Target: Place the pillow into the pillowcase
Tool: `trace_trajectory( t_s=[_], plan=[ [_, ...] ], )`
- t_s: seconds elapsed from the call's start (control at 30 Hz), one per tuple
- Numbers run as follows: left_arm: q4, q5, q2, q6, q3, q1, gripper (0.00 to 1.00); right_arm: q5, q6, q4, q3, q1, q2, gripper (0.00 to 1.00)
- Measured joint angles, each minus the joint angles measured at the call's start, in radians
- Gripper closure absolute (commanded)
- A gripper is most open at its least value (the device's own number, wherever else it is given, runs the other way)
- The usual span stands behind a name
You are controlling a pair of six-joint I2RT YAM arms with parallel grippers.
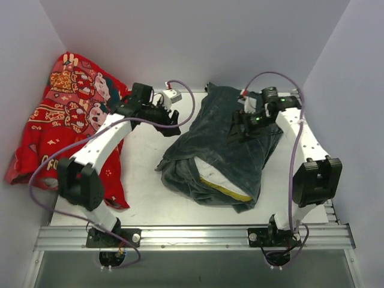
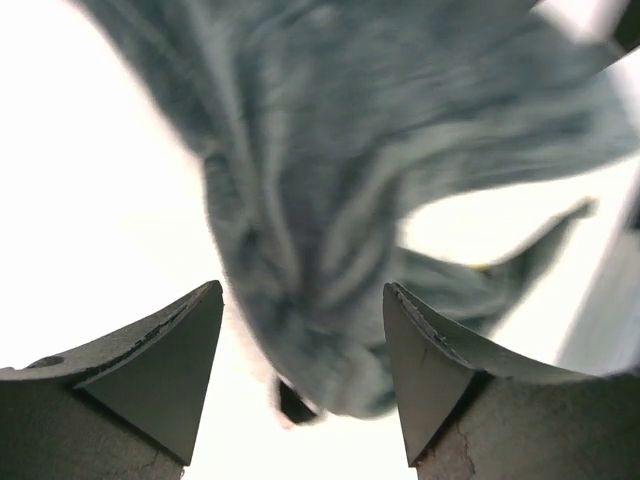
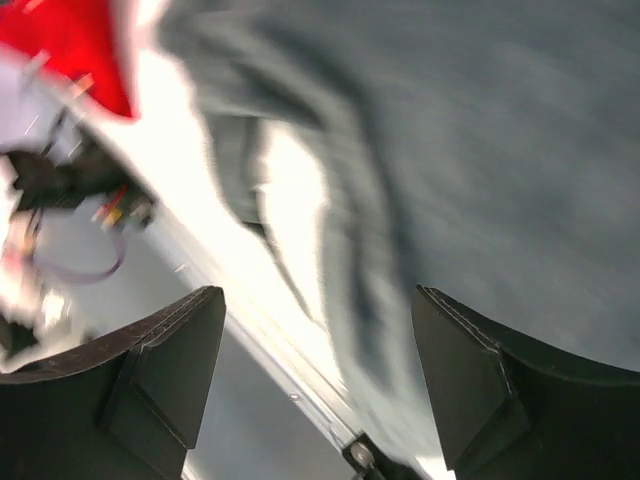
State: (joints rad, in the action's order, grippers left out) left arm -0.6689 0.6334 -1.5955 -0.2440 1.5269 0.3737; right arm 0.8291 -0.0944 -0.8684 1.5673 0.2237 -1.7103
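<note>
Both grippers stand open, holding nothing. The pillowcase (image 1: 223, 133) lies under the right gripper (image 1: 241, 128), the nearer one, and just right of the left gripper (image 1: 170, 115). Its long axis runs back toward the bases, where the pillow (image 1: 211, 174) shows.

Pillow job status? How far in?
Done: pillow mostly inside the pillowcase. In hand: nothing; left end effector and right end effector both open, the left beside the pillowcase, the right above its middle. Remaining: the yellow-banded edge pokes out the near opening; push it in.
</note>
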Motion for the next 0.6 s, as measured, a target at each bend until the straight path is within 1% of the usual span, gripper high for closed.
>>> trace_trajectory(
  t_s=[0.07, 0.13, 0.23, 0.27, 0.3, 0.33, 0.4, 0.43, 0.5, 0.57, 0.6],
  plan=[
    [0.022, -0.040, -0.102, -0.009, 0.008, 0.007, 0.28, -0.072, 0.006, -0.012, -0.039, -0.093, 0.047, 0.24],
    [0.029, -0.069, -0.205, -0.021, 0.009, 0.017, 0.29, -0.146, 0.011, -0.036, -0.085, -0.156, 0.047, 0.24],
    [0.028, -0.091, -0.311, -0.050, 0.002, 0.037, 0.37, -0.233, 0.011, -0.083, -0.151, -0.207, -0.014, 0.26],
    [0.026, -0.091, -0.324, -0.060, -0.007, 0.044, 0.45, -0.253, 0.010, -0.090, -0.173, -0.213, -0.040, 0.27],
    [0.027, -0.088, -0.327, -0.072, -0.021, 0.052, 0.49, -0.266, 0.011, -0.096, -0.192, -0.214, -0.065, 0.30],
    [0.025, -0.079, -0.323, -0.086, -0.036, 0.060, 0.53, -0.274, 0.010, -0.101, -0.206, -0.212, -0.093, 0.35],
    [0.030, -0.056, -0.300, -0.117, -0.079, 0.074, 0.60, -0.275, 0.011, -0.106, -0.203, -0.201, -0.151, 0.40],
    [0.035, -0.044, -0.283, -0.129, -0.109, 0.081, 0.62, -0.274, 0.014, -0.111, -0.189, -0.193, -0.183, 0.45],
    [0.048, -0.023, -0.229, -0.151, -0.190, 0.091, 0.65, -0.271, 0.023, -0.137, -0.104, -0.168, -0.266, 0.49],
    [0.053, -0.012, -0.158, -0.162, -0.282, 0.101, 0.64, -0.269, 0.036, -0.159, 0.013, -0.139, -0.342, 0.55],
    [0.051, -0.008, -0.125, -0.164, -0.319, 0.105, 0.62, -0.270, 0.041, -0.173, 0.083, -0.123, -0.379, 0.60]
  ],
)
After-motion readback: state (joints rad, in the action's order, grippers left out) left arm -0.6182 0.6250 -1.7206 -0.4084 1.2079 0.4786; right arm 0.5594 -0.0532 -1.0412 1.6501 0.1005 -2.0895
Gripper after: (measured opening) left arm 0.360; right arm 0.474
